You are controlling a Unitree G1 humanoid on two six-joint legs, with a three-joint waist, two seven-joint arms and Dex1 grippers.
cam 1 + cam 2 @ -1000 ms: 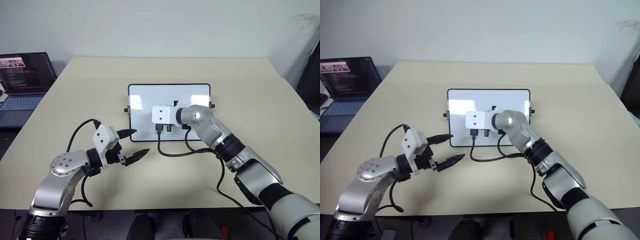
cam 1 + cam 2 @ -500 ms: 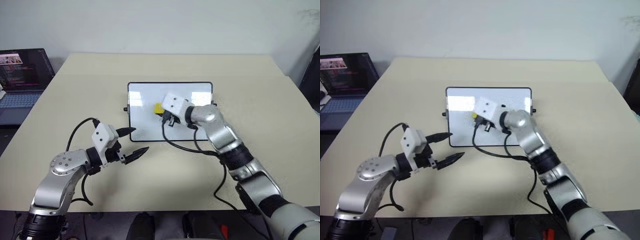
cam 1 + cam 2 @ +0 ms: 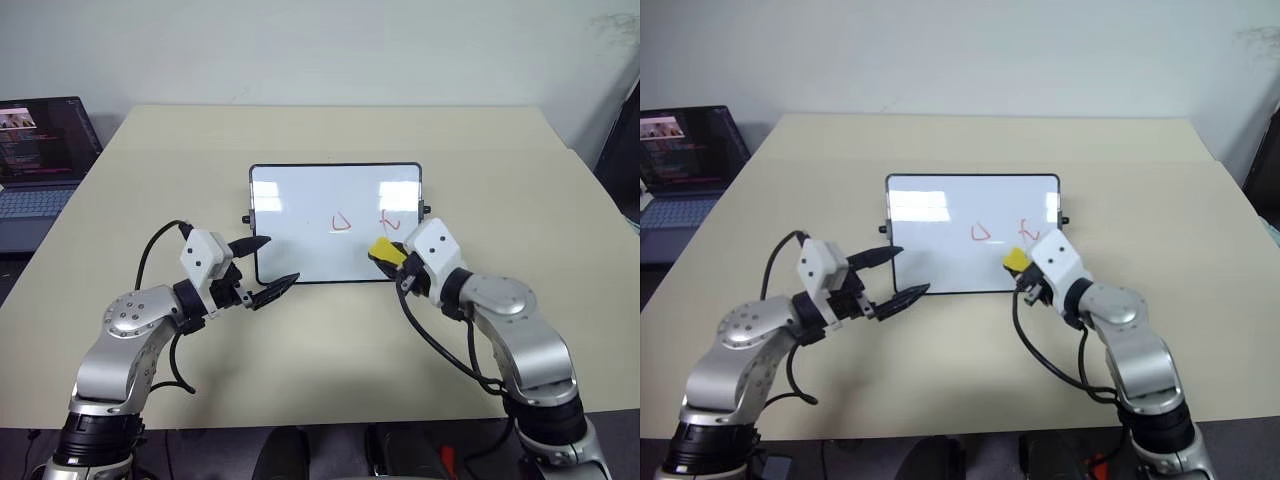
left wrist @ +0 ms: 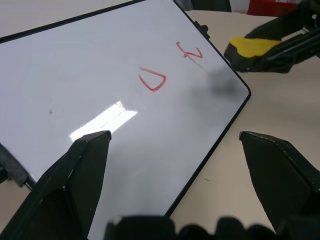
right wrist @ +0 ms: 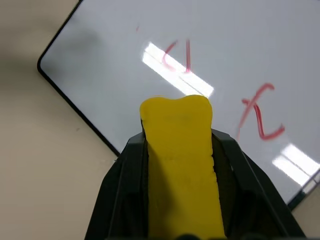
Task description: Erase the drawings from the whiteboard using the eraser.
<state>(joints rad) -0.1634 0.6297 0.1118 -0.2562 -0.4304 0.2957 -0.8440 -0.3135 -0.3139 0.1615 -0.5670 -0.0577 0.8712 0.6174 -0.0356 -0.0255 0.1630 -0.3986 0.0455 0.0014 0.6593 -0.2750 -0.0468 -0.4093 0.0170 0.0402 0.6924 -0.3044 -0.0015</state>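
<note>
Pinching the eraser [image 5: 179, 165], the right claw [image 3: 388, 253] hides its base.

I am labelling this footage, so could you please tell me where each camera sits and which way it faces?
Head stereo views: look forward and down at the glossy white black-framed whiteboard on the beige table; both arms show.
Left wrist view: looks along the open left gripper over the board's red drawings.
Right wrist view: looks along the right gripper clamping the yellow block eraser.
All views share board and drawings.

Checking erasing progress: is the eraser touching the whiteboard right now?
No. In the left wrist view the eraser, clamped in the right gripper, sits past the whiteboard corner, with a visible gap between it and the board.
</note>
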